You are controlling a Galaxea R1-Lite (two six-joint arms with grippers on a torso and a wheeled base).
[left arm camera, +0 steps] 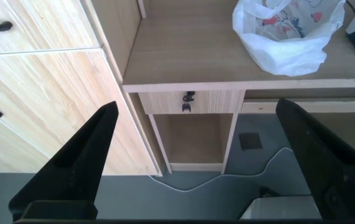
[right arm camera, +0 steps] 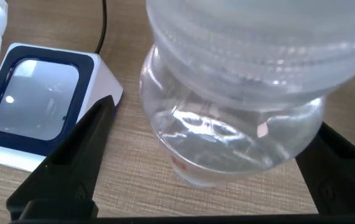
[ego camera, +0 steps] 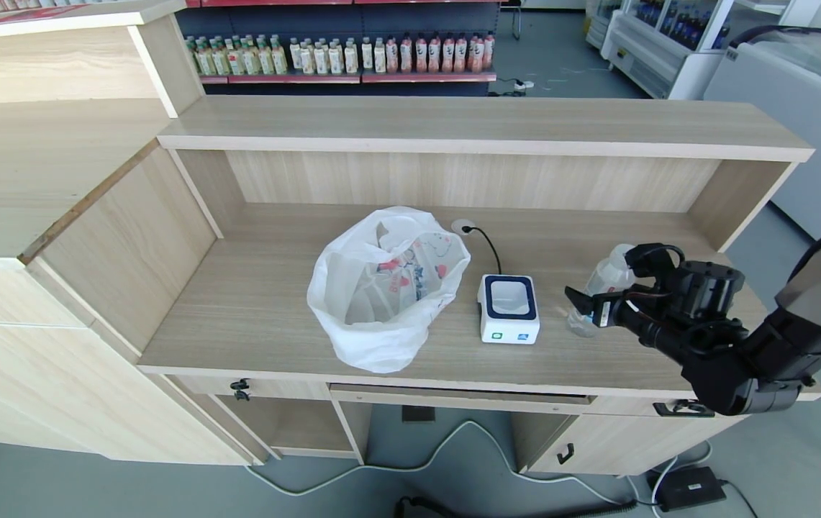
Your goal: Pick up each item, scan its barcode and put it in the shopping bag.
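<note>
A shop room with a grey floor (ego camera: 583, 65) lies beyond the right end effector (right arm camera: 214, 115): a shelf rack (ego camera: 338, 54) of bottled drinks with pale and pink labels stands far ahead of it, and white chest freezers (ego camera: 669, 50) stand far ahead and to its right. The print on those labels is too small to read. The pale wood-grain checkout counter runs under and ahead of this end effector, with a raised ledge (ego camera: 482, 126) along its far side and a tall matching cupboard (ego camera: 36, 180) well off to its left.

On the tabletop (ego camera: 252, 309), the white plastic shopping bag (ego camera: 381, 288) stands open-mouthed well to the left of the right end effector, on the far side of the scanner. It carries red and blue printing that cannot be made out. The scanner (ego camera: 509, 308), a white box with a dark-framed glass window and two small marks, green and blue, on its front face, sits just to the left of that end effector. A black cable (ego camera: 486, 244) runs from behind the scanner to a round port in the tabletop.

The clear plastic bottle (ego camera: 608, 277) stands on the tabletop between the right end effector's two fingers. They are spread on either side of its lower body, with a gap showing on the scanner side, so it is not clamped.

The left end effector (left arm camera: 197, 104) hangs off the counter's front edge with its fingers wide apart and nothing in them. A drawer lock with a key (left arm camera: 188, 102) lies ahead of it, and the bag lies beyond that, up on the tabletop
</note>
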